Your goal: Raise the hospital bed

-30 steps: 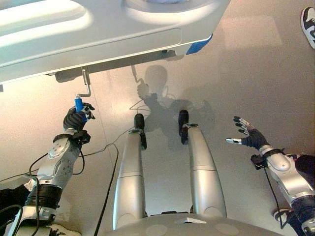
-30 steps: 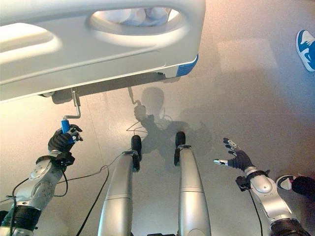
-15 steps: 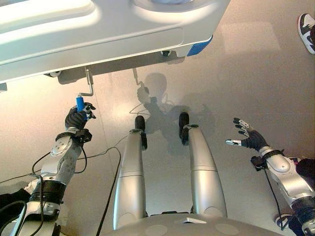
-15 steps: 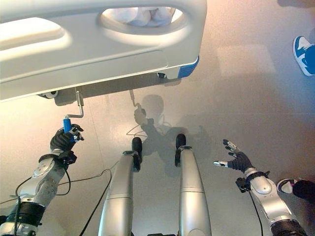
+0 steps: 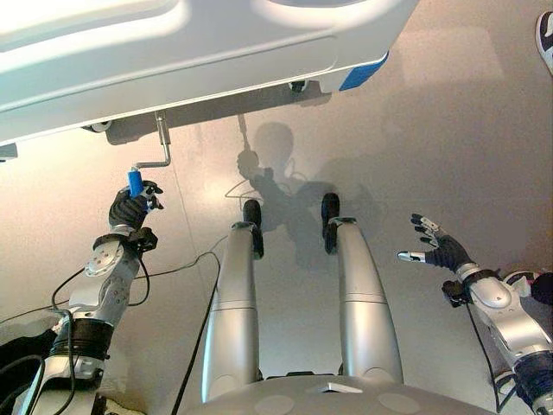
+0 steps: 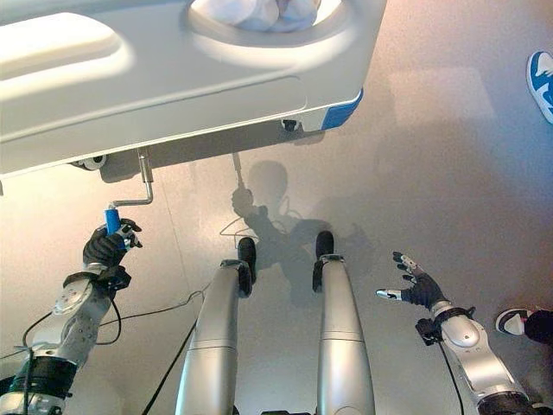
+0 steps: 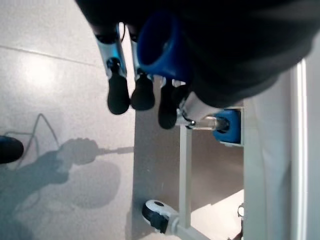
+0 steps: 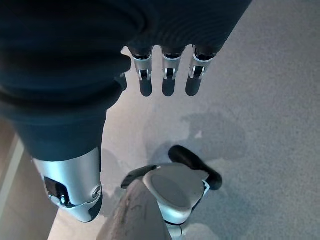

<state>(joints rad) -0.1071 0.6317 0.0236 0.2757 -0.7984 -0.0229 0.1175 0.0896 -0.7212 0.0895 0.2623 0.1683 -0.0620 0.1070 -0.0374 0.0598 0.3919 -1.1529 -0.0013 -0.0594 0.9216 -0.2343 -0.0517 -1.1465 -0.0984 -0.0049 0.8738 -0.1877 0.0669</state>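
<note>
The white hospital bed's footboard (image 5: 190, 52) spans the top of the eye views, with a blue corner bumper (image 5: 363, 74). A metal crank (image 5: 159, 143) drops from under its left part and bends to a blue handle (image 5: 135, 182). My left hand (image 5: 130, 209) is shut on that blue handle (image 7: 159, 46), fingers (image 7: 118, 98) curled round it. My right hand (image 5: 441, 251) hovers open over the floor at the lower right, fingers (image 8: 168, 80) straight, holding nothing.
A bed caster wheel (image 7: 156, 214) sits under the frame beside the crank shaft (image 7: 185, 180). A person's shoe (image 6: 541, 79) shows at the far right edge, another (image 6: 517, 321) near my right arm. Grey floor lies all around.
The camera has shifted, so the footboard sits a little differently. My left hand with the blue handle has swung slightly left and the crank arm has turned with it. The right hand keeps its pose.
</note>
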